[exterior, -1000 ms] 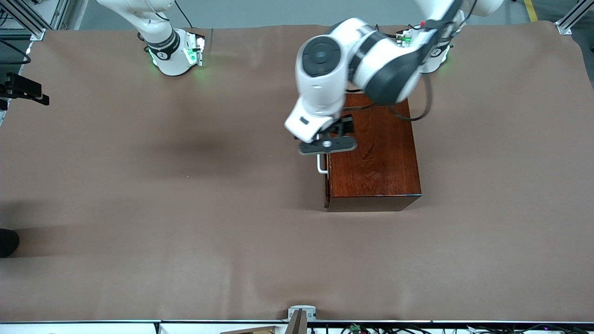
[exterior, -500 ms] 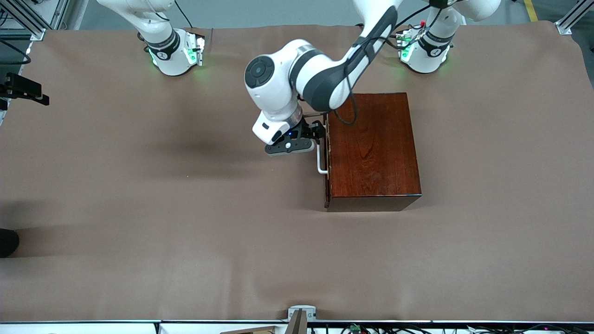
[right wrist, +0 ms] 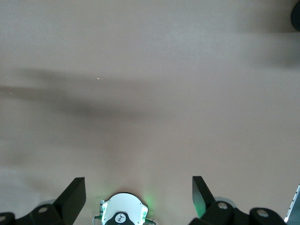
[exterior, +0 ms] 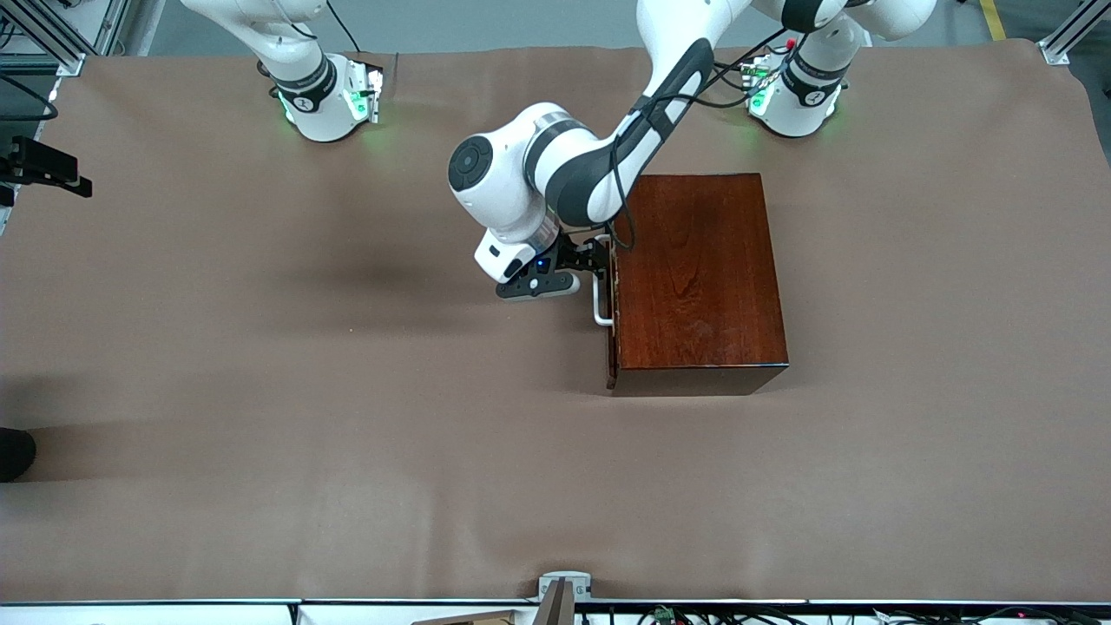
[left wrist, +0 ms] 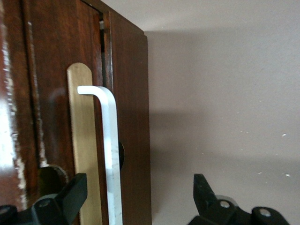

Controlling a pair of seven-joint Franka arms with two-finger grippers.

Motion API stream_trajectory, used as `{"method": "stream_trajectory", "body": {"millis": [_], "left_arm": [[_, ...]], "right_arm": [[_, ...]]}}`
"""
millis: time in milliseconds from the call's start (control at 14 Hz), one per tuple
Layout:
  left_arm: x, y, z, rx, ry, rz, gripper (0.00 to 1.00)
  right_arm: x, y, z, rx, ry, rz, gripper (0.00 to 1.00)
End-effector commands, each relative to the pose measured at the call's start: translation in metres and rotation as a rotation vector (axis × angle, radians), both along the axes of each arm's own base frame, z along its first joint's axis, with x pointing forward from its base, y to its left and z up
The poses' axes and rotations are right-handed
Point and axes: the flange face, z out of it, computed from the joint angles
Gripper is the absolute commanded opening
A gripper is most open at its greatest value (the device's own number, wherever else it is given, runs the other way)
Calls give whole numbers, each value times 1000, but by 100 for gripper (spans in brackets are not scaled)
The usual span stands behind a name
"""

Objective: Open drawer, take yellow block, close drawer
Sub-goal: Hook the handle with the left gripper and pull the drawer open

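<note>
- The bench (exterior: 260, 486), covered in brown cloth, carries one object: the dark reddish-brown wooden box (exterior: 699, 278), standing toward the left arm's end and closer to the bases' edge than to the camera's edge.
- The drawer (left wrist: 86, 140) sits in the box face that looks toward the right arm's end of the bench. It appears shut or very nearly so; only a thin dark gap shows along its edge.
- The yellow block is not visible in any view; presumably it lies inside the shut drawer.
- Step in hand: opening the drawer, at the approach-to-handle stage.
- The left gripper (left wrist: 136, 199) is level with the drawer front, jaws spread wide; the white handle (left wrist: 108, 154) runs between the fingertips (left wrist: 75, 192), not yet pinched.
- The right gripper (right wrist: 138, 197) waits high above the bench near its own base, jaws fully apart, holding nothing.
- Next move, as judged: close the left jaws on the handle bar, then pull straight toward the right arm's end. A skewed pull could drag the box across the cloth rather than slide the drawer.
</note>
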Motion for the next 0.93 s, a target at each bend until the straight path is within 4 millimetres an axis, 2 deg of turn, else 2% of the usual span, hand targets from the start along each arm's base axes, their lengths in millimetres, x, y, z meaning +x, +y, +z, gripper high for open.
{"method": "stream_trajectory", "body": {"millis": [0,143,357,571,857], "left_arm": [[-3,-3,-11,52,-8,-24,100],[-4,-4,-27,63,3,-19,100],[-11,-16,-34,30,-31,13,100],[-19,-32,-33,-38,-71,74,100],[-19,-56,-27,-222,-132,208,100]], "right_arm": [[-1,0,2,-13,0,-13,100],[-1,-2,2,-11,0,-16,100],[-2,-3,2,-13,0,-18,100],[-1,1,3,-13,-3,-12,100],[-1,0,2,-14,1,-13,100]]}}
